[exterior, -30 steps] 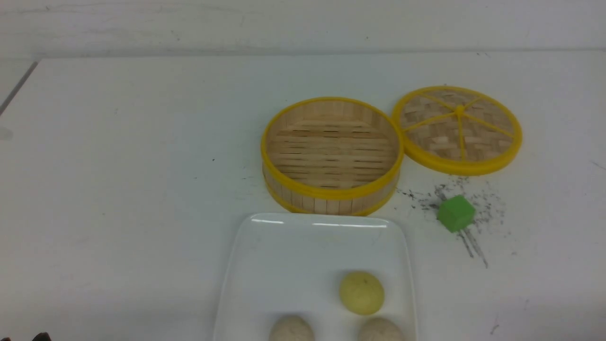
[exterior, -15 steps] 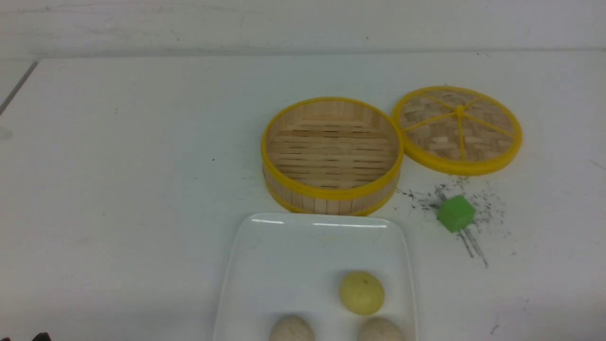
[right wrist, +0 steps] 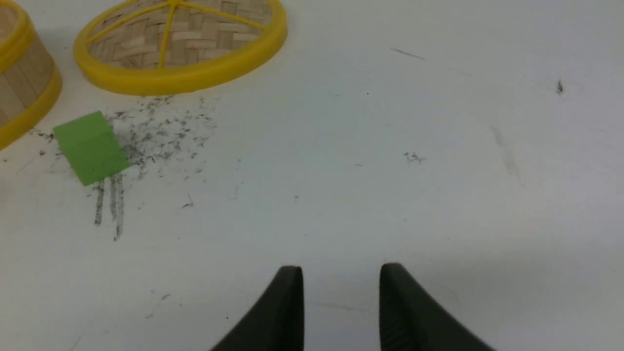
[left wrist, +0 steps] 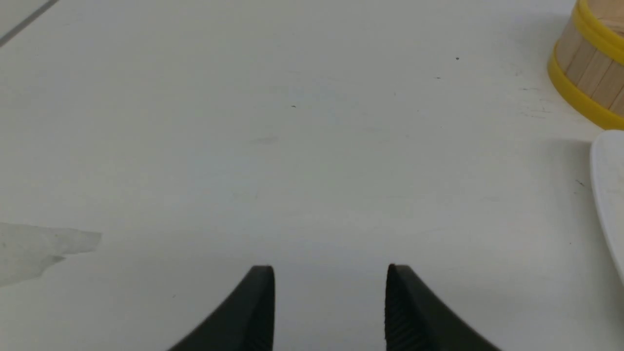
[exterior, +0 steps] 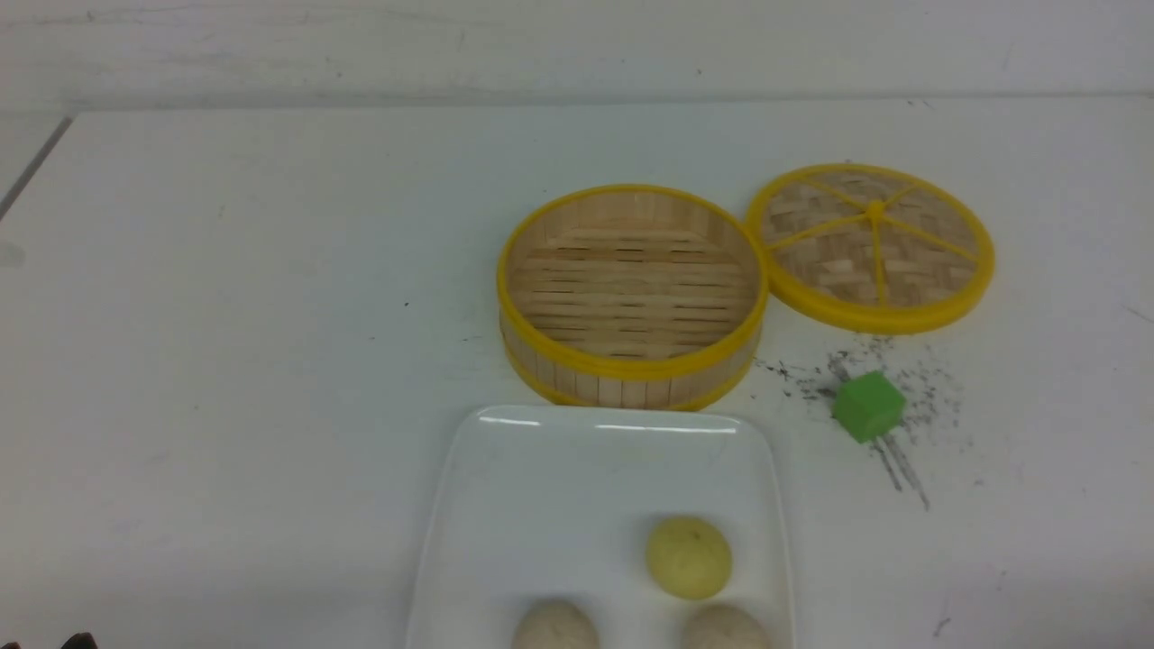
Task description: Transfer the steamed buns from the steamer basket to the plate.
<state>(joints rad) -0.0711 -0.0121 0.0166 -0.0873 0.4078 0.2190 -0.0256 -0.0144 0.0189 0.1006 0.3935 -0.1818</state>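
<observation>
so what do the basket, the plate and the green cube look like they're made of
The round slatted steamer basket looks like bamboo or light wood strips, matte, with smooth yellow rims, probably plastic. The large white rectangular plate seems glazed ceramic or glossy plastic: bright reflections streak its far edge. The small green cube looks matte, perhaps foam or painted wood.

Nothing has moved. The front view looks just the same as it did a second ago and half a second ago. No bun, basket, plate, lid or block sits in a new spot. The small dark bit at the bottom left corner of that view is also the same as before.
</observation>
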